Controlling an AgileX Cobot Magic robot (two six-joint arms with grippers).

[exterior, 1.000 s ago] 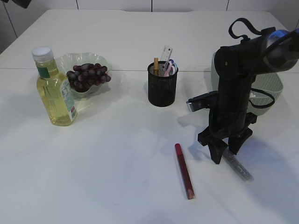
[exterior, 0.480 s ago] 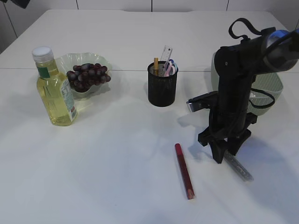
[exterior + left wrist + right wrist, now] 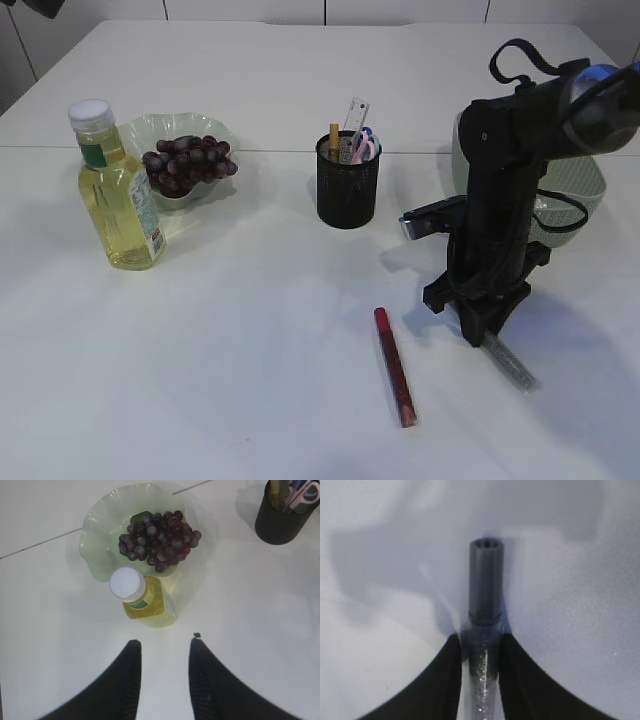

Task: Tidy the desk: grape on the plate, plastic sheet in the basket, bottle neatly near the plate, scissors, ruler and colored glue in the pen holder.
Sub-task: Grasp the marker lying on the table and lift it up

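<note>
Right pincer (image 3: 480, 652) is clamping the silver glue pen (image 3: 484, 625) on the desk (image 3: 250, 330); you are keeping the arm still as it closes, avoiding the red pen (image 3: 394, 366).

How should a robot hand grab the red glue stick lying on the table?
Grab the red glue stick around its middle, coming straight down from above. It lies flat on the table, long and thin, so the fingers should close across its narrow width, not along its length. Both long sides are free, and the middle should keep it balanced when lifted.
</note>
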